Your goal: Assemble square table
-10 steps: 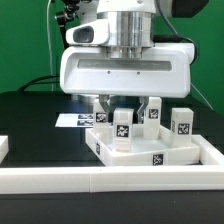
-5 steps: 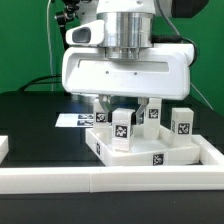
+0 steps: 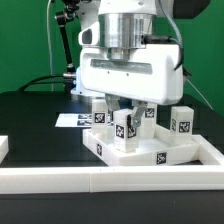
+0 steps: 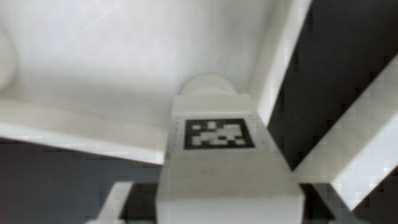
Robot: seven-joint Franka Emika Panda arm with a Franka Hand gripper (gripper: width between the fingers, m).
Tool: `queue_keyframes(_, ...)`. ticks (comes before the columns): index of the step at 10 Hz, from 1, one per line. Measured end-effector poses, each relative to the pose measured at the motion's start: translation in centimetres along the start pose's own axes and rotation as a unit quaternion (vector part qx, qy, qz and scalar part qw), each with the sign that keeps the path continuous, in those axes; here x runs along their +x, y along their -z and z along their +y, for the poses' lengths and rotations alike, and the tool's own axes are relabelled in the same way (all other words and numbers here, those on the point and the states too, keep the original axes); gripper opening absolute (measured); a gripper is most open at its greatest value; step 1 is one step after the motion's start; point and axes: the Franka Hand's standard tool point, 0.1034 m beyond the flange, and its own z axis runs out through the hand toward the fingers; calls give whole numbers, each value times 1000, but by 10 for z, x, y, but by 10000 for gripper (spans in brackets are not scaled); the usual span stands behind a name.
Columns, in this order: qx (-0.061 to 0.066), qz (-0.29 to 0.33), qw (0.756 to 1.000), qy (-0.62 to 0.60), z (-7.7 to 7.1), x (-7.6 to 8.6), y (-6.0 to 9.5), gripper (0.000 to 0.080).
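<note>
The white square tabletop [image 3: 140,152] lies flat near the front rail, with a tag on its front edge. My gripper [image 3: 124,112] is shut on a white tagged leg [image 3: 122,130] that stands upright on the tabletop's near corner. In the wrist view the leg [image 4: 217,140] fills the middle between my fingers [image 4: 128,200], and the gripper [image 4: 222,208] closes on its sides, with the slab [image 4: 107,85] behind. Three other legs stand behind: one at the exterior view's right [image 3: 183,120], one in the middle [image 3: 152,113] and one at the left [image 3: 100,113].
A long white rail [image 3: 110,182] borders the black surface at the front and at the exterior view's right. The marker board [image 3: 70,120] lies behind the tabletop to the left. A white block [image 3: 3,148] sits at the left edge.
The gripper hand has turned about its upright axis while holding the leg; the leg's tag now looks slightly rotated. The tabletop and the other legs have turned slightly.
</note>
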Motion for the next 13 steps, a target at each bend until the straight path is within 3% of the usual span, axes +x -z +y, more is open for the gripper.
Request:
queue_keyframes(5,5,-2,980,-197,-5,-6,-1,290)
queue_keyframes(7,7,-6,958,-286,-6,-9,-1,290)
queue_keyframes(9,9,-14,919,-394,-8,-12,-2,290)
queue_keyframes(12,12,-29,878,-478,-9,-14,-2,290)
queue_keyframes(13,13,-32,874,-485,-9,-12,-2,290)
